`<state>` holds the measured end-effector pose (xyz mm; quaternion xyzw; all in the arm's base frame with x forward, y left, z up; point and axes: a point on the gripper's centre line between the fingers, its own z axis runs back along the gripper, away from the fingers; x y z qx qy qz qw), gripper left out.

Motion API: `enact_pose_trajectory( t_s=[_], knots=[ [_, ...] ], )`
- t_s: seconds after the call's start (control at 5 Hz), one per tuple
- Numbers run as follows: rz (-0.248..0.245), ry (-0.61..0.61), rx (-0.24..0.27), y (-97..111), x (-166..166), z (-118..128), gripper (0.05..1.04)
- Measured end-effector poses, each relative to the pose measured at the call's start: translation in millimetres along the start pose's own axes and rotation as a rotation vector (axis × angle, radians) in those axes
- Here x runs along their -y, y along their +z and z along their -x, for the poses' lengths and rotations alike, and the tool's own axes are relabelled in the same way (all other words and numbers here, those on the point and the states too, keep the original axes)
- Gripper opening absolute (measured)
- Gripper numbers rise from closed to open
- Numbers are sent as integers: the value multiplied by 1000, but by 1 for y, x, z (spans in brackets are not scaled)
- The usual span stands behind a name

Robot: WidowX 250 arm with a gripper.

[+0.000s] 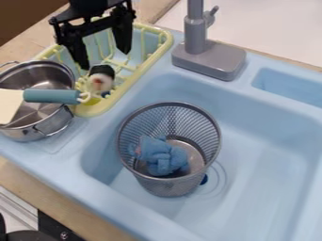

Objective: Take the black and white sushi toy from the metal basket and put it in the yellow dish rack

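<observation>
One gripper (105, 60): spread, pinching nothing, over the drying rack (91, 111), its tips near the black-and-white toy (101, 81).
Black-and-white toy: in the rack's near end, among the prongs (118, 64).
Above the rack: seems the lining-up stage, ahead of any grasp.
Between the prongs: a grasp from here would call for a careful descent, straddling the toy without snagging wire.
Pot (22, 132): beside the rack, spatula (53, 96) laid across.
Mesh basket (170, 187): upright in the sink (264, 188), crumpled blue cloth (162, 154) inside.
</observation>
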<state>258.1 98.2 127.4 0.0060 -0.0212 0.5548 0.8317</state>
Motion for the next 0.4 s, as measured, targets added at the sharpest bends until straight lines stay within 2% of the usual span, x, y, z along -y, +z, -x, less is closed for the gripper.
enact_pose_trajectory(
  t_s=[0.2,0.4],
  knots=[
    [0,-39,19,6,2,11,999],
    [-29,-66,3,10,2,22,999]
  ],
)
